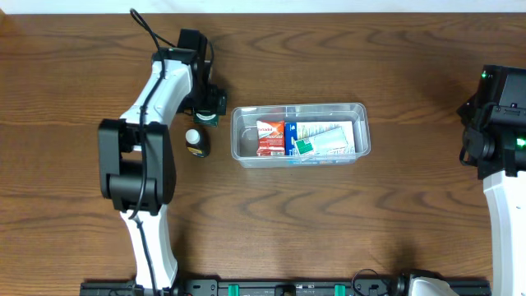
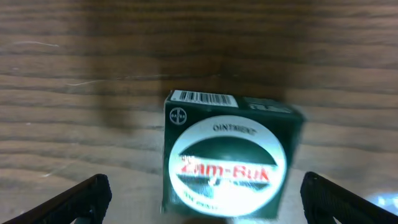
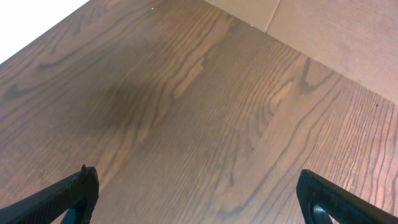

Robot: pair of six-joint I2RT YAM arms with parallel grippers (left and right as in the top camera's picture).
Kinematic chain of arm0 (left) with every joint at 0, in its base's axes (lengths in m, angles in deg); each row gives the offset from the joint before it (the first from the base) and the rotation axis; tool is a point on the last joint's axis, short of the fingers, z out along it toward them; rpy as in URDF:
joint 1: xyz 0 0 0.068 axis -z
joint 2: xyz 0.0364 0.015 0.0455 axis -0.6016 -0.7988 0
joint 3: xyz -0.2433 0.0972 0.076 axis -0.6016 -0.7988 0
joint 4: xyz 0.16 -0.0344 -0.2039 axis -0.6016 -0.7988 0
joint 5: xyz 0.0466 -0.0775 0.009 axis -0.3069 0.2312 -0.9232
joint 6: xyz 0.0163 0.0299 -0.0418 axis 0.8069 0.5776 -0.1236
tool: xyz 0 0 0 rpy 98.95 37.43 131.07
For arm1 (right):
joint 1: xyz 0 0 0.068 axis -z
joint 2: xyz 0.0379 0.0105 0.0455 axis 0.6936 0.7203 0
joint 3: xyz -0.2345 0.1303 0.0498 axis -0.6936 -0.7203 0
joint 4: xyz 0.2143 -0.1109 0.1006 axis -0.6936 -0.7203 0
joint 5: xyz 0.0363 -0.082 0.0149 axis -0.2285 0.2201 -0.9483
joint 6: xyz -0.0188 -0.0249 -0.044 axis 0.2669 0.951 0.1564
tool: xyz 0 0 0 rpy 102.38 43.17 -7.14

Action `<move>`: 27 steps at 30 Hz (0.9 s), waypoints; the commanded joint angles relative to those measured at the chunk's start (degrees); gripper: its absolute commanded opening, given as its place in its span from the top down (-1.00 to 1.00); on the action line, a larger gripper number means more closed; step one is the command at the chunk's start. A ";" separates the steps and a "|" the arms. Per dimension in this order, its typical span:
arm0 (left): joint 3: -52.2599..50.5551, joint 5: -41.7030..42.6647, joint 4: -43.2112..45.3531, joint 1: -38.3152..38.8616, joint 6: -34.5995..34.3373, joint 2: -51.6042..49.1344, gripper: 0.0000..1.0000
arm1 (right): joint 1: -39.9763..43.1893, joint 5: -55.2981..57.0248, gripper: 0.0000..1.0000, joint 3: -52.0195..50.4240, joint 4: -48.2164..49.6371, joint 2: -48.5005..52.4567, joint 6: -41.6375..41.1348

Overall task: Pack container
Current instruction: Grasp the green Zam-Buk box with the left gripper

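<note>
Beside the container (image 1: 365, 131) are set a bottle (image 1: 196, 141) and a green box (image 2: 227, 165), legible only wrist-side. Left claw (image 2: 205, 188) and right claw (image 3: 198, 183) are held open.

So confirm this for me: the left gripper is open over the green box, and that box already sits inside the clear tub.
Not quite. The left gripper is open over the green box, but that box sits on the table outside the clear tub, not inside it. The overhead view shows this.

Left arm (image 1: 160, 90) stretched forward, fingers (image 2: 87, 196) spread, right arm (image 1: 497, 123) probably folded, fingers (image 3: 68, 194) apart.
</note>
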 commanded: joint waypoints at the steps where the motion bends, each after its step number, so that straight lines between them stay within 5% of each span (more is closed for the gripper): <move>1: 0.52 -1.60 0.26 -0.13 -1.14 -1.40 -0.96 | 0.44 0.57 -0.99 0.13 -0.04 0.15 0.83; 21: 0.09 -0.04 1.79 0.57 -1.16 -3.82 -1.00 | 0.44 0.57 -0.99 0.13 -0.02 0.15 0.83; 27: 0.09 -0.07 1.90 0.57 -1.38 -3.82 -0.66 | 0.44 0.57 -0.98 0.13 -0.04 0.15 0.83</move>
